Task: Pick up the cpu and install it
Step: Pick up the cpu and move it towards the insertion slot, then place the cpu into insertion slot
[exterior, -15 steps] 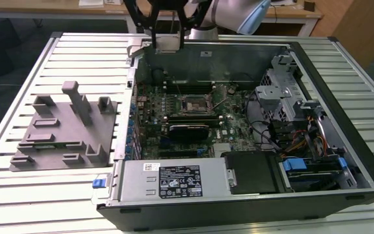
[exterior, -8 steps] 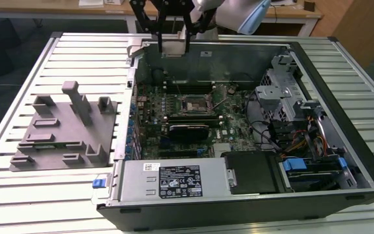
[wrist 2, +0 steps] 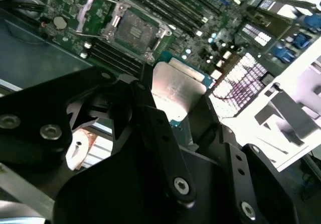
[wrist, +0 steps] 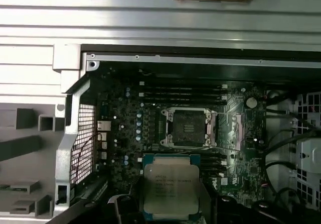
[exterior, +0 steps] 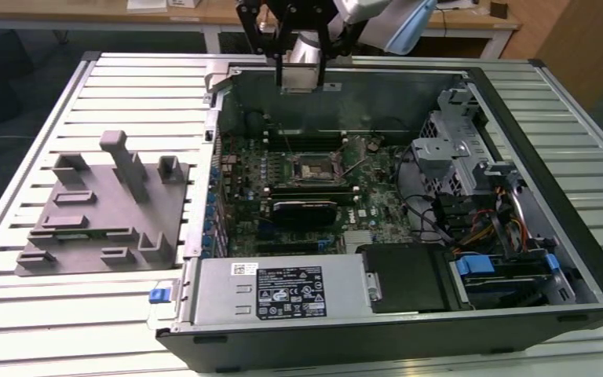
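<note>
The cpu, a small square chip with a pale silver top, hangs in my gripper above the motherboard in the open computer case. My gripper is shut on it, with a black finger on each side of the cpu. In the first wrist view the cpu sits just short of the open motherboard socket. The socket lies well below the chip in the middle of the board, and its metal frame stands open.
A grey fixture with upright blocks rests on the slatted table at the exterior view's left. Inside the case are black memory sticks, a power supply, drive cages and loose cables.
</note>
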Robot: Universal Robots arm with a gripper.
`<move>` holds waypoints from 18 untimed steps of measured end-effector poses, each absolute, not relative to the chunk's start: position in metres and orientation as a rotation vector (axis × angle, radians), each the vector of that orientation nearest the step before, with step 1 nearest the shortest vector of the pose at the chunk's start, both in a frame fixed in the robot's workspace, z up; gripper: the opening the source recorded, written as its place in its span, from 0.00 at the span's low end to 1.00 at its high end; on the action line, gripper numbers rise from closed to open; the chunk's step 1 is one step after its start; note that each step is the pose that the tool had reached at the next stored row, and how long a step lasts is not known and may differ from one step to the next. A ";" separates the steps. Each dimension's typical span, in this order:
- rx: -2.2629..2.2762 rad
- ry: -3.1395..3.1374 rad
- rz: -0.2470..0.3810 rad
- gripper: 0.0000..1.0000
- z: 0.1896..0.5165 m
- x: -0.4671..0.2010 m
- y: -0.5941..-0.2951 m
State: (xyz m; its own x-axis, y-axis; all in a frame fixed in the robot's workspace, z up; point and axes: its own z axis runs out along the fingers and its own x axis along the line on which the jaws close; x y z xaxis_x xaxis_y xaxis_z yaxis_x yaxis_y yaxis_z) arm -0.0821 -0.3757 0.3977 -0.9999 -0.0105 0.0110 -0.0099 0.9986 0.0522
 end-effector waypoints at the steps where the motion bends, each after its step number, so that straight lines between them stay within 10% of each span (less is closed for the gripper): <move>1: 0.016 -3.129 -0.081 0.53 0.397 -0.080 -0.375; 18: 0.016 -3.129 -0.080 0.53 0.392 -0.058 -0.370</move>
State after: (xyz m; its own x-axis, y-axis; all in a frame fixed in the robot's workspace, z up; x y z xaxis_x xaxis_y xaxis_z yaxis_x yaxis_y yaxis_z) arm -0.0583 -0.3704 0.3916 -0.9999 -0.0102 0.0110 -0.0096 0.9987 0.0509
